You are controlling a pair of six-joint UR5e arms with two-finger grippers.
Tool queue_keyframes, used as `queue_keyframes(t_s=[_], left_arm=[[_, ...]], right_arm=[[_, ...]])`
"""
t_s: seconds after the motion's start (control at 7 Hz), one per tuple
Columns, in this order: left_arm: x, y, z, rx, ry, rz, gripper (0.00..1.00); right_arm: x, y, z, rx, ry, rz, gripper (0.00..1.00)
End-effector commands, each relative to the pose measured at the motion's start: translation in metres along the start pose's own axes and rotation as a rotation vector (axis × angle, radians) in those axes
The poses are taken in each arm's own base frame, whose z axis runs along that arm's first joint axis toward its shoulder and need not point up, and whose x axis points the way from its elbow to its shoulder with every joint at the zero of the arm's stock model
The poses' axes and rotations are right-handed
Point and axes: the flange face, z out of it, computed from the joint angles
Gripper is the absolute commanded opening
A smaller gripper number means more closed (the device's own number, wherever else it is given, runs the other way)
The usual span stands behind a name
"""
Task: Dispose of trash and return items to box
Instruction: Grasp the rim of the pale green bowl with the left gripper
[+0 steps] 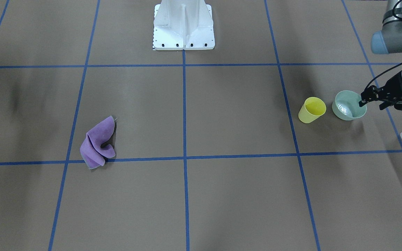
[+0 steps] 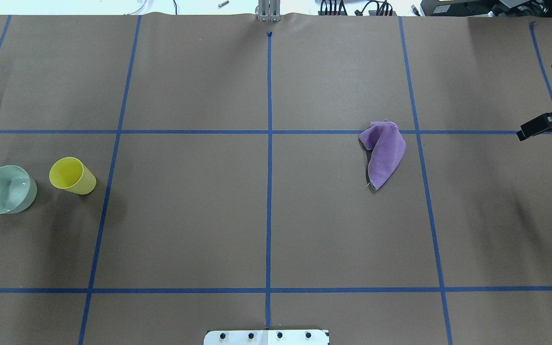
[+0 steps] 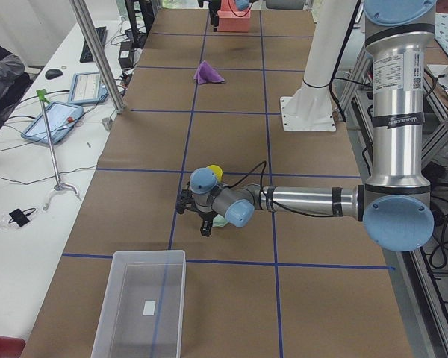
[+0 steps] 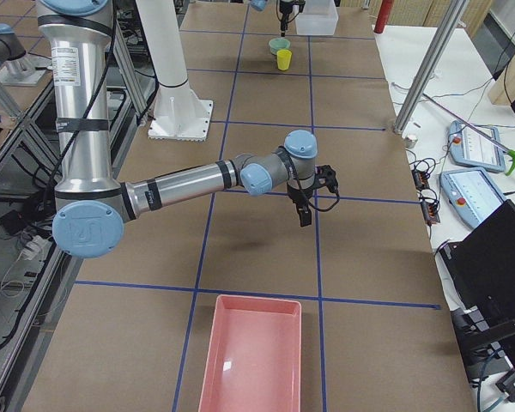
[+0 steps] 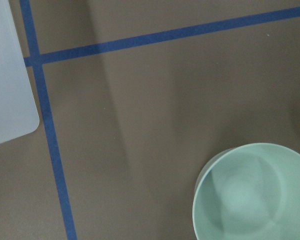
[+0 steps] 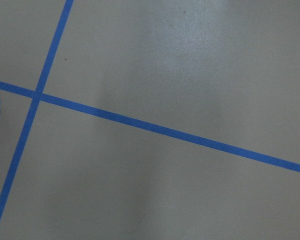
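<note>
My left gripper [image 1: 372, 104] hangs over the desk's left end with its jaws spread. In the front view one fingertip overlaps the bowl's outer rim, but I cannot tell whether it touches. The bowl [image 1: 349, 105] stands upright on the desk with nothing pinching it. In the left wrist view it sits off to the lower right, not centred under the jaws. The cup [image 1: 312, 109] stands mouth up just beside the bowl, on the side toward the desk's middle, apart from it and away from the jaws. The box [image 3: 142, 306] lies near the corner where the left end meets the operators' edge, near the bowl but not touching it. My right gripper [image 2: 537, 100] is at the right end, jaws spread wide and pinching nothing, over bare surface. A crumpled purple cloth [image 2: 384, 153] lies well apart from it, toward the middle. A pink tray [image 4: 253, 352] sits at the right end. The desk [image 2: 185, 215] is covered in brown paper marked into squares with blue tape [image 2: 269, 191], and the white base [image 1: 183, 24] stands at the middle of the robot's edge. Beyond the operators' edge there is a white side table [image 3: 30, 186] with tablets [image 3: 52, 123].
</note>
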Motion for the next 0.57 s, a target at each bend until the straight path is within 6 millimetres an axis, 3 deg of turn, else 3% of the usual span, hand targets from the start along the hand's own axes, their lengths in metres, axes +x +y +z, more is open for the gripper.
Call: queue_keyframes(t_s=[0.0,0.29,0.43], left_arm=[[0.0022,0.0022,0.0097,-0.017,0.001,0.006,0.24],[0.0008,0.0033,0.0127,-0.024,-0.001,0.011,0.0],[0.0032,0.0025,0.0109,-0.011,0.007,0.026,0.0]], right_arm=[[-0.0001,-0.0001,0.0,0.001,0.001,0.0,1.0],[-0.0013,0.0003,0.0021,-0.003,0.002,-0.003,1.0],[-0.0013,0.0003,0.0021,-0.003,0.002,-0.003,1.0]])
